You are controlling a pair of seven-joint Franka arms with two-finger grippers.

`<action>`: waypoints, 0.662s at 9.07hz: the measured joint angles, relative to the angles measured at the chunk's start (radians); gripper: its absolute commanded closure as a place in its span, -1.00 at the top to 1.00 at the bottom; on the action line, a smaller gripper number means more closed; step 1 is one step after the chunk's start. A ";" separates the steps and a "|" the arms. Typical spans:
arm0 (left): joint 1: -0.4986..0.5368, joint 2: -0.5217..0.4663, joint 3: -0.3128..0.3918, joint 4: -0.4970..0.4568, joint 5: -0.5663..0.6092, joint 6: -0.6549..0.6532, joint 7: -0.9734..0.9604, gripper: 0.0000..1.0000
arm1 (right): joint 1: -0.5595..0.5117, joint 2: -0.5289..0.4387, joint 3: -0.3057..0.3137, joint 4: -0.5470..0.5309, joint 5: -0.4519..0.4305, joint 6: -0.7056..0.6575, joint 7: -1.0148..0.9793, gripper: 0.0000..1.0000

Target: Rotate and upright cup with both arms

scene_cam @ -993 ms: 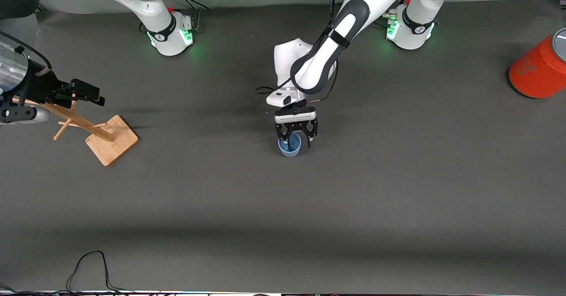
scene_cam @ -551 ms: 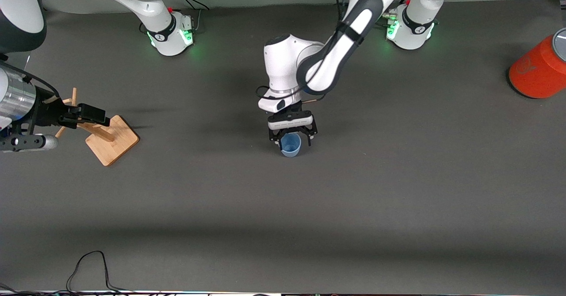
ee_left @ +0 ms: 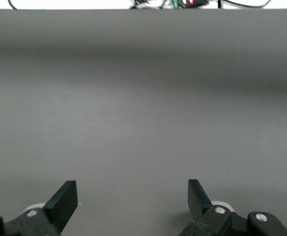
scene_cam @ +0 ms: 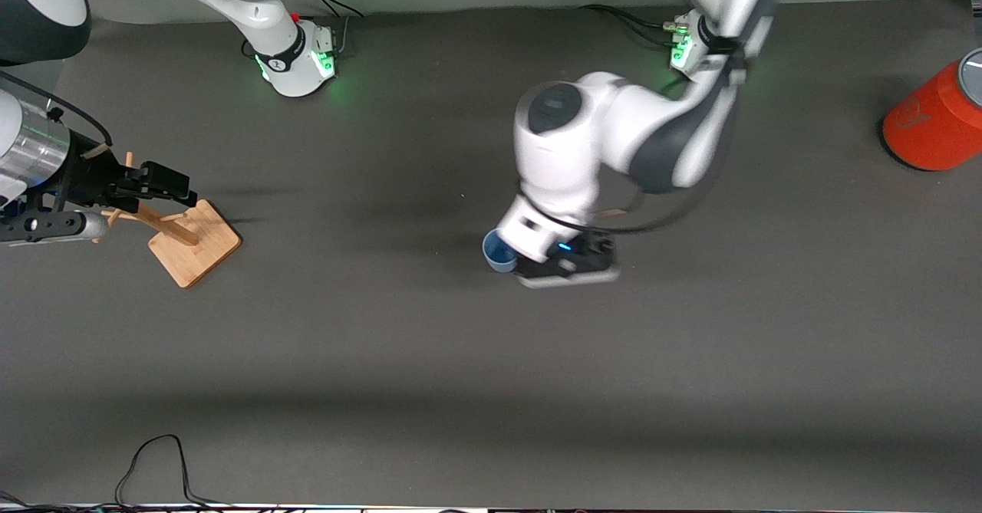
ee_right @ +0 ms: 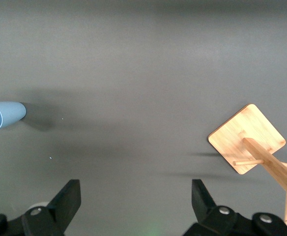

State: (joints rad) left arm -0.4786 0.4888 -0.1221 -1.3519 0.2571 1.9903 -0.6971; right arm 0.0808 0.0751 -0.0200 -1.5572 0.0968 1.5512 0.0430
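Left gripper (ee_left: 132, 201) let go of the cup (scene_cam: 499, 251) and swung off it: a second ago it stood straight over the rim with one finger down inside, now my wrist is rolled over and sits well above the cup, toward the left arm's end of the table. Fingers spread wide, nothing between them; the left wrist view shows only bare mat. The cup stands upright on the mat with its mouth up, in the same spot as before, partly hidden by my wrist in the front view. I judge the uprighting done and this move a retreat; only clearing the arm seems left. Little risk: my wrist is high enough above the rim that a swing should not knock the cup over. Right gripper (ee_right: 134, 204) waits over the wooden stand (scene_cam: 188, 238) at the right arm's end, fingers apart and empty; it has drifted a little over the stand since a second ago. From its wrist camera the cup shows well apart from it. Surface is a dark grey mat (scene_cam: 491, 390), flat and matte. An orange can (scene_cam: 932, 126) stands at the left arm's end, well apart from me, and a black cable (scene_cam: 153, 459) loops at the mat's edge nearest the front camera.
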 measured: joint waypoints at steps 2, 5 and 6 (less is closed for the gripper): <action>0.160 -0.133 0.001 -0.012 -0.133 -0.150 0.300 1.00 | 0.070 0.000 -0.085 0.000 0.000 0.000 0.000 1.00; 0.350 -0.455 -0.001 -0.250 -0.196 -0.324 0.536 1.00 | 0.072 -0.001 -0.098 0.001 0.000 0.000 0.000 1.00; 0.398 -0.545 0.000 -0.315 -0.198 -0.387 0.620 1.00 | 0.072 -0.002 -0.098 0.001 0.000 0.000 0.000 1.00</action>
State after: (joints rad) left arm -0.0802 -0.0559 -0.1223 -1.6666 0.0587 1.6030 -0.0773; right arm 0.1533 0.0734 -0.1184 -1.5563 0.0968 1.5512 0.0430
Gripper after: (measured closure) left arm 0.000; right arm 0.000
